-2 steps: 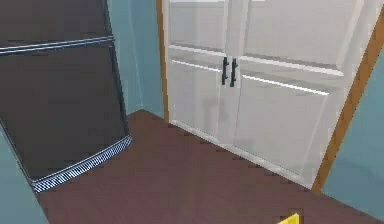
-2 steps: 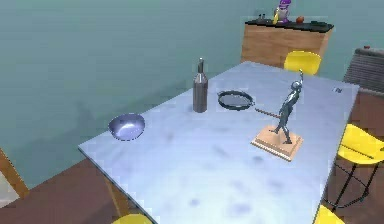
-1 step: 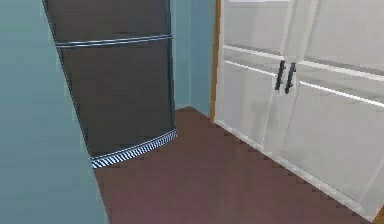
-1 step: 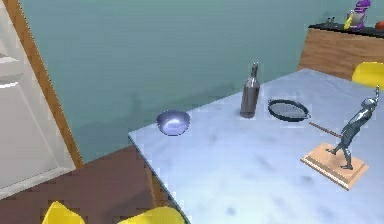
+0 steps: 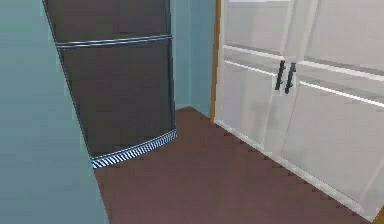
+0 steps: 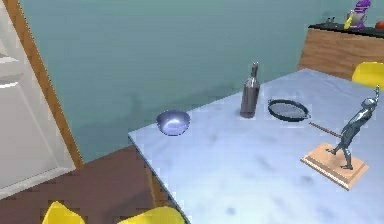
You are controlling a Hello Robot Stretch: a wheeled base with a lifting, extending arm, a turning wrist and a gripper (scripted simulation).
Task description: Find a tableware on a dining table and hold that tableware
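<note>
- While the forward view faces a dark fridge [image 5: 115, 85] and white double doors [image 5: 300, 90], the dining table [image 6: 230, 170] lies out to the arm's side, so the base does not look lined up on it yet.
- The likeliest tableware is a small metal bowl [image 6: 173, 122], which stands on the table near its corner and close to its far edge.
- Farther along the table stand a dark bottle [image 6: 250, 92], a black pan [image 6: 288, 109] and a statuette [image 6: 350, 140] on a wooden base.
- A yellow chair [image 6: 60, 213] sits just off the table's near corner.
- I cannot tell the gripper's state.
- Risks:
  - A reach from a poor stop could nudge the bowl over the table's edge.
  - A long sweep could topple the bottle.
  - Closing on the table, the base could bump the chair.
</note>
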